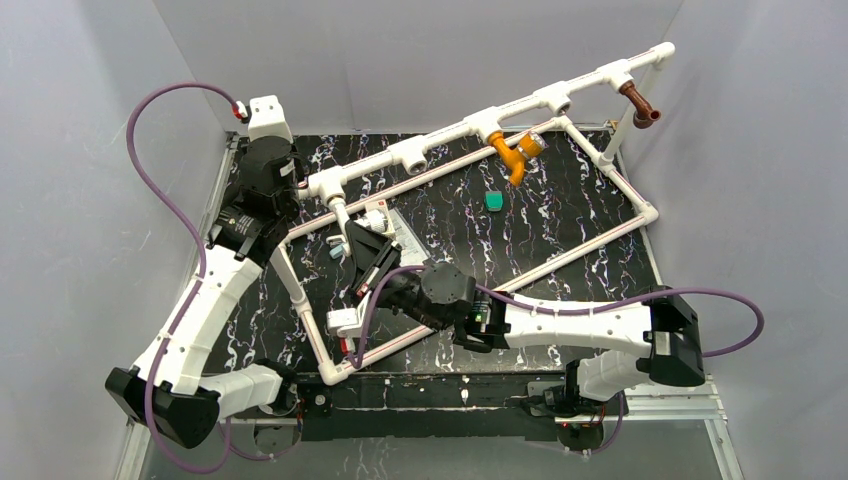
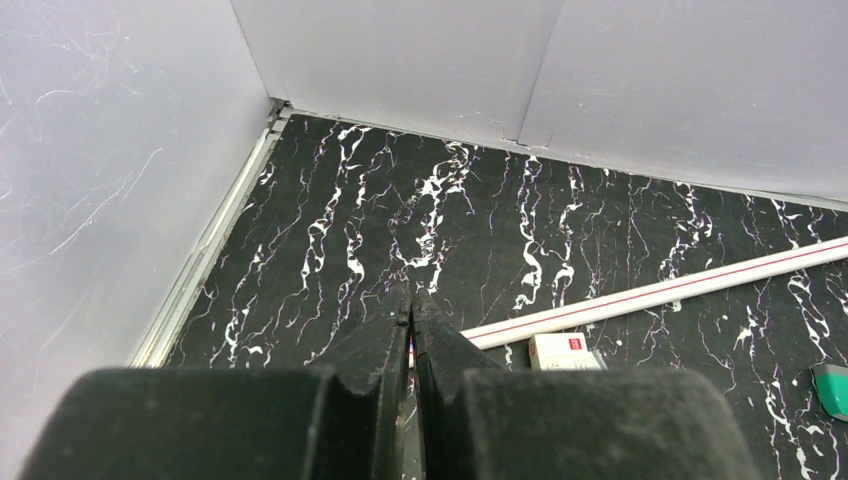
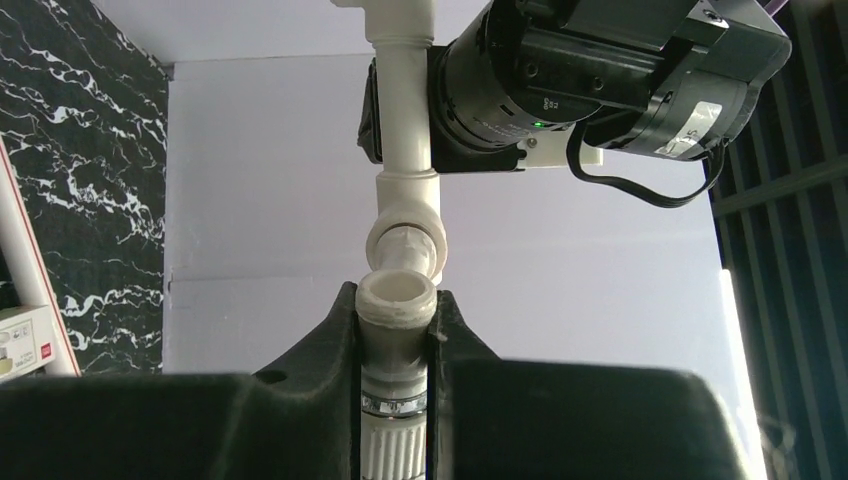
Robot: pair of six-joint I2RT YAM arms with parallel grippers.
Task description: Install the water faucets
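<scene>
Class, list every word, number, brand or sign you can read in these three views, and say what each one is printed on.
No text is legible here.
Small white box: red label, print too small.
Black motor housing: tiny white marking, blurred.
Pale sticker beside it: blurred.
White faucet: no print visible.

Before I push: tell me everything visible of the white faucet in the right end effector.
The white faucet looks like matte plastic: a round open end with a roughish rim, a thin silvery ring below, then ribbing. The right end effector clamps its sides, with its stem seated in a pipe-frame socket.
</scene>
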